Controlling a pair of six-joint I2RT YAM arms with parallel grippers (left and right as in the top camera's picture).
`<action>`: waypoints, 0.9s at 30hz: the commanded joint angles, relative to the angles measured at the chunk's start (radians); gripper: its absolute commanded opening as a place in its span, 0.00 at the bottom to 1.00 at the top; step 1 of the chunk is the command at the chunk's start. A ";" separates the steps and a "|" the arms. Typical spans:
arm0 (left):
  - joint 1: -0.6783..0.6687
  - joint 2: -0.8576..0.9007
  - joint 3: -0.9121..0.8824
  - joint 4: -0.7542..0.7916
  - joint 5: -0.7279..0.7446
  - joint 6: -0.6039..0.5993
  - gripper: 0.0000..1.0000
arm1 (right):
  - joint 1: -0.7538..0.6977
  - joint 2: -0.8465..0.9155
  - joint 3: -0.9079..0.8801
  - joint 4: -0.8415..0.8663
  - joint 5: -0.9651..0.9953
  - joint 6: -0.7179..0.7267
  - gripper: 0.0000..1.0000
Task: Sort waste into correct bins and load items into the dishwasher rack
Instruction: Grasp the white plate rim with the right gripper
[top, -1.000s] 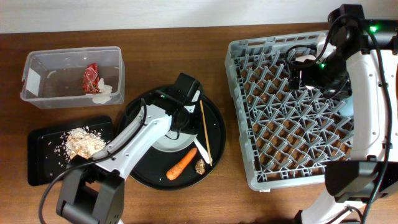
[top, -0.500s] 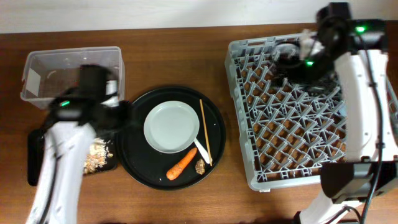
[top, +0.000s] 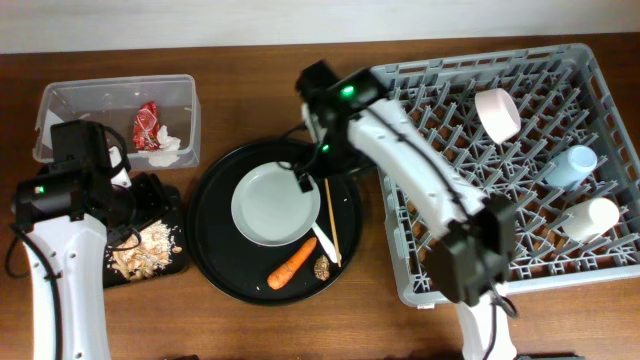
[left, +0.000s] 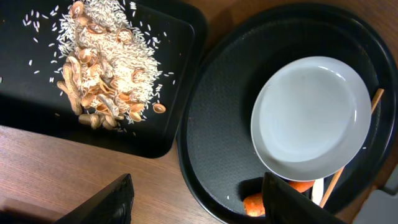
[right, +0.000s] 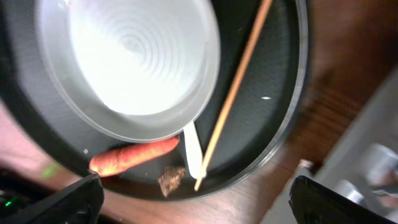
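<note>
Both grippers released and empty over the desk (top: 300, 70).
Left gripper (left: 196, 200) hangs beside the flat black tray (left: 31, 87) of rice scraps (left: 109, 68), lower left; right gripper (right: 196, 198) hovers over the grey-white plate (right: 130, 62), centre, with the carrot (right: 134, 155) just beside it.

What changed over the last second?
The right gripper swung left off the large grey plastic dishwasher rack to the round black tray, now open above the grey-white plate and wooden chopsticks. The left gripper pulled back left from that plate to the flat black rectangular tray of beige rice scraps, open and empty. Plate, chopsticks, orange carrot and the red crinkled wrapper in the clear tub stayed put.
</note>
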 joint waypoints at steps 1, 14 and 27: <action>0.005 -0.004 0.006 -0.004 -0.029 0.005 0.66 | 0.019 0.088 0.000 0.018 0.031 0.090 0.88; 0.005 -0.004 0.005 -0.005 -0.029 0.005 0.66 | 0.035 0.226 -0.053 0.118 0.005 0.152 0.57; 0.005 -0.004 0.005 -0.008 -0.029 0.005 0.66 | 0.034 0.222 -0.114 0.174 -0.003 0.185 0.04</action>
